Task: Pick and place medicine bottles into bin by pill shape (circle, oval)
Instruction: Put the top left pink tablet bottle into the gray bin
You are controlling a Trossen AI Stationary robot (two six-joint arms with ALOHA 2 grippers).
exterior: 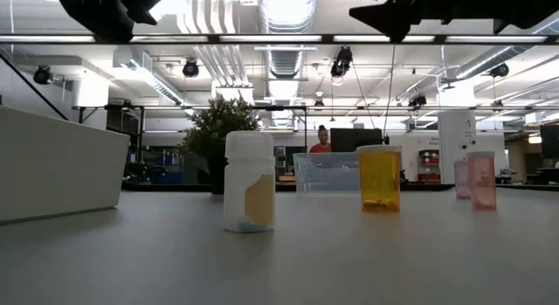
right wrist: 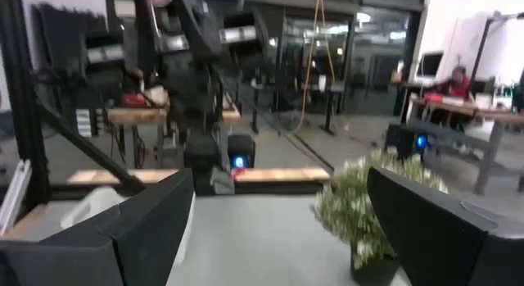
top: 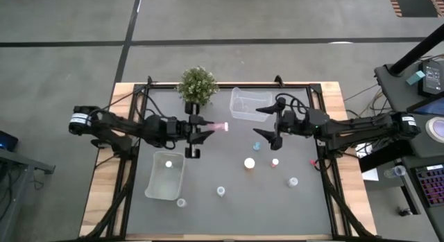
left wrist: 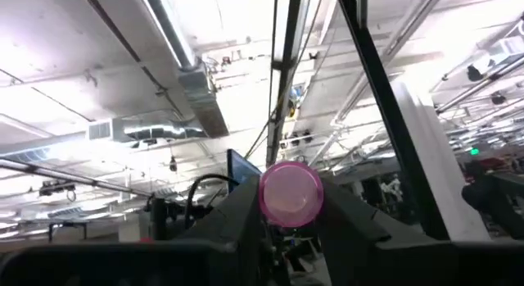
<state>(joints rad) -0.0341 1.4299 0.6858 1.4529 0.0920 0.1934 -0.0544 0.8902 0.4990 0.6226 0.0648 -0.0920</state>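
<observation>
The high view showed the left gripper [top: 200, 127] just in front of the plant [top: 198, 84], closed on a pink bottle [top: 220, 127] that stuck out sideways past its fingertips, lifted clear of the table [top: 229, 214]. In the left wrist view the round end of that pink bottle [left wrist: 291, 193] sat pinched between the two dark fingers [left wrist: 237, 216], pointing up toward the ceiling. The right gripper [top: 267, 124] hung to the right of the plant, near the clear bin [top: 248, 103], its fingers spread wide and holding nothing.

To the left and forward of the plant stood a second bin [top: 165, 175] with one bottle [top: 168, 163] already inside. Well forward of the plant, loose bottles lay scattered on the table, among them an orange bottle [exterior: 379, 177] and a white bottle [exterior: 249, 182] in the low view.

The pink bottle looked like a light, stiff plastic shell, probably not fragile, but smooth and round, so it could roll or twist in a pinch. The grip appeared to be near one end, leaving most of the body overhanging; a hold across the middle of the body, or just under the cap, would likely sit steadier. Whether its pills were round or oval could not be told.
</observation>
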